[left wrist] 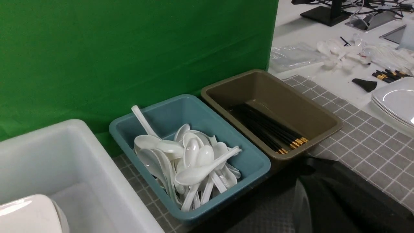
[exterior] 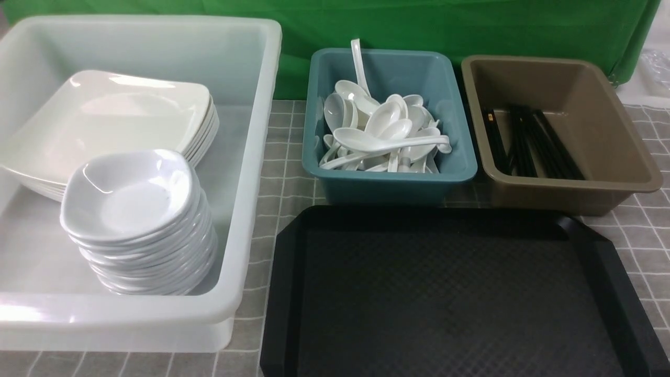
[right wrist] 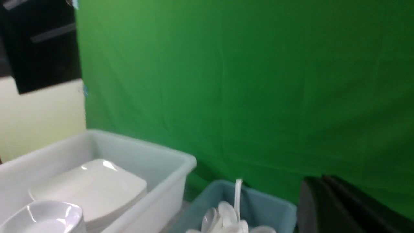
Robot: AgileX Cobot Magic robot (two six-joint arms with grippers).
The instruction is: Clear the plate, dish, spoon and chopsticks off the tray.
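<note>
Translucent white plastic forms the largest bin (exterior: 251, 157), on the left of the surface, where the plate (exterior: 120, 115) tops its stack behind the stacked small dishes (exterior: 131, 199), sorted by kind, we judge. The black tray (exterior: 450, 293) lies bare in front, so clearing looks complete. The spoon (exterior: 390, 142) lies among others in the teal tub (exterior: 390, 178), the chopsticks (exterior: 528, 144) in the brown tub (exterior: 565, 183); neither hand is in view, and we take both as closed, holding nothing.
</note>
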